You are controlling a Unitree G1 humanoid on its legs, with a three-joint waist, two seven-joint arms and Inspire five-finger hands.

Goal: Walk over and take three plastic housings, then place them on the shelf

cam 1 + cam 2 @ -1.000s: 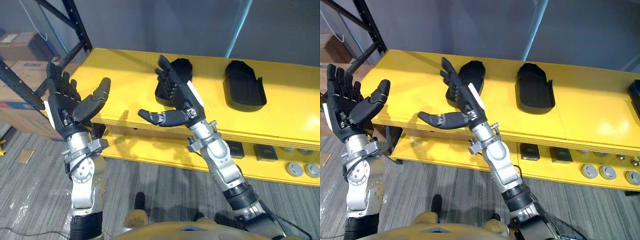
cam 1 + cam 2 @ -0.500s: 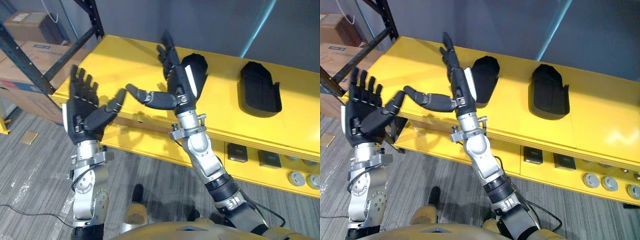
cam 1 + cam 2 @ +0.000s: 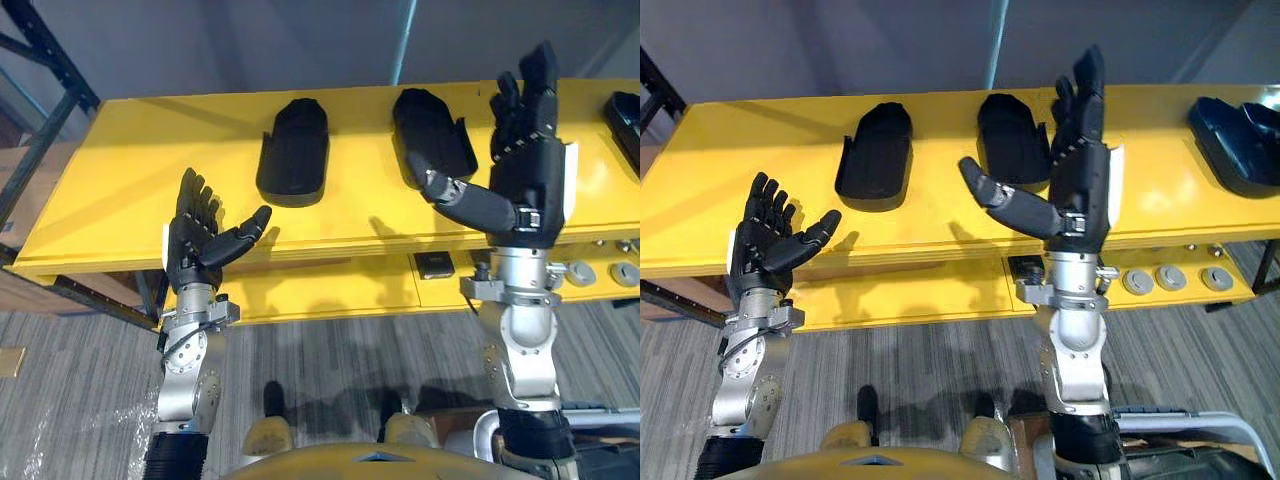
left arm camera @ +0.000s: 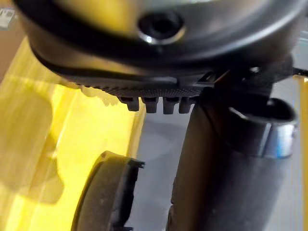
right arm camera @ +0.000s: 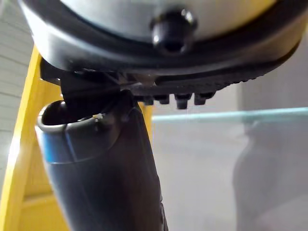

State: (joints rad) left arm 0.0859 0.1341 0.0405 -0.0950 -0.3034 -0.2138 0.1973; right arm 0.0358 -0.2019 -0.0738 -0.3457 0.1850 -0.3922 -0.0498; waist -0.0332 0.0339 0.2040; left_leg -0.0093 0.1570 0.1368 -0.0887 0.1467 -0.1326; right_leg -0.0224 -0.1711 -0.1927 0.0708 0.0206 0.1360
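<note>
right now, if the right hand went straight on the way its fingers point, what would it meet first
Probably the grey wall behind the yellow shelf: the right hand is open and raised above the shelf. The middle housing lies to its left, off that line, though depth is unclear.
</note>
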